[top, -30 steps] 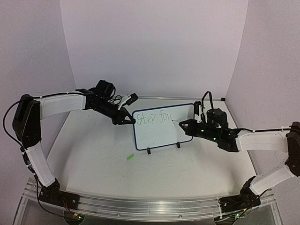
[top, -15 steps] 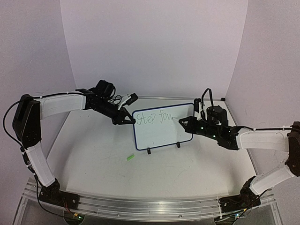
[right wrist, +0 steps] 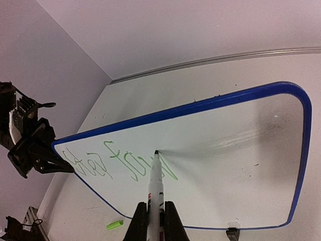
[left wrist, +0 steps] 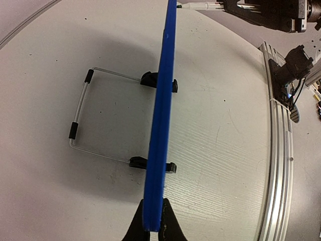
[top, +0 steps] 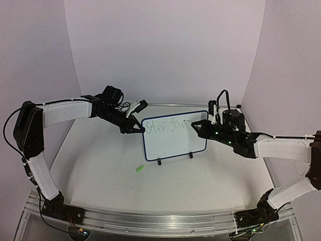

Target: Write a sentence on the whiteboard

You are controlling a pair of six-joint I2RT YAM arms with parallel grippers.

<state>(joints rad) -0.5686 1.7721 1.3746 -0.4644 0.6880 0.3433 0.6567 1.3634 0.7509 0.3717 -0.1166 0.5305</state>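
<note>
My whiteboard (top: 173,145) is plain white inside a dark blue frame, with black clip feet (top: 159,162). The sentence (top: 165,125) is thin pale green. My marker (right wrist: 155,183) is white, tipped black. A small bright green piece (top: 139,169) lies on the off-white tabletop (top: 100,165). My left claw (left wrist: 153,228) and right claw (right wrist: 154,221) are black.

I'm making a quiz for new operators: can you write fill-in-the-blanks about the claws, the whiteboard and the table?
The left claw is shut on the whiteboard's ____ frame.
The right claw holds a ____, its tip at the unfinished sentence.
A small ____ object lies on the table in front of the board.
Missing: blue; marker; green.
</note>
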